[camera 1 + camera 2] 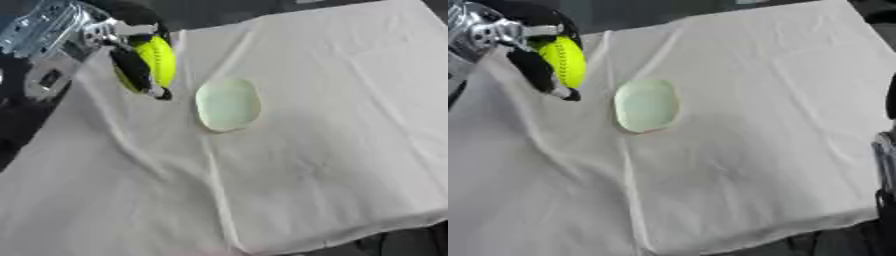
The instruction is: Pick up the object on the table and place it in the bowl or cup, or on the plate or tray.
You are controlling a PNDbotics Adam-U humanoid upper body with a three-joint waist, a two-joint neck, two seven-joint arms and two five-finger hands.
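Counter under creased white cloth. Left hand curled round yellow-green ball, above cloth, just left of pale green plate.

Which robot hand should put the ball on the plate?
Left. The left robot hand already grips the yellow-green ball, just left of the pale green plate. The right hand is barely in view at the right edge.

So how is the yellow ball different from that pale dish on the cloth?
The yellow ball is bright yellow-green; the pale dish is a washed-out green-white. The ball is round and full, the dish flat and shallow. The ball is held in the curled fingers of the left hand, to the dish's left, while the dish lies on the white cloth with nothing in it. Both have rounded outlines.
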